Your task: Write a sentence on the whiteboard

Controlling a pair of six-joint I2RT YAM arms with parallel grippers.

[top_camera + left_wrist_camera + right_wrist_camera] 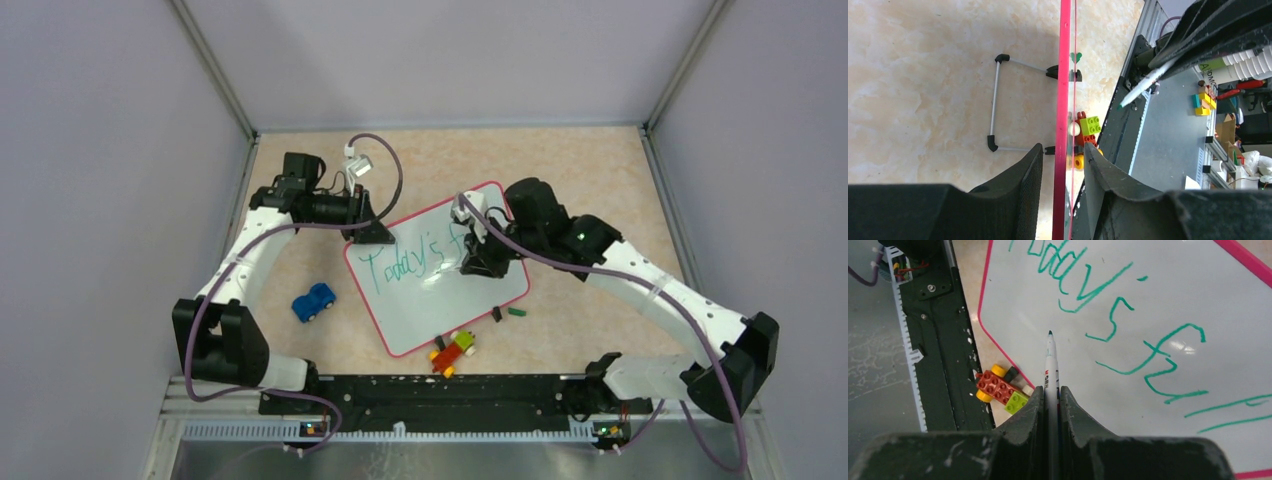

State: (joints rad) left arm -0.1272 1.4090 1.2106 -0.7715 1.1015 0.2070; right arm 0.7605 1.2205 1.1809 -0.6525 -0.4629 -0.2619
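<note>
open tabletop (570,170) beyond the whiteboard (430,315); blue toy car (314,302) off its left edge, brick toy (453,350) and green piece (516,313) at the near edge; left gripper (368,232) straddles the far-left rim, right gripper (478,262) holds a marker (1051,357) over the middle.

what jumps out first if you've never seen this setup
The pink-rimmed whiteboard fills the middle of the top view, with green-teal writing beginning "Today's". The right gripper hangs over it, jaws shut on a white marker pointing at the board, while the left gripper straddles the board's far-left edge. A blue toy car sits just left of the board.
</note>
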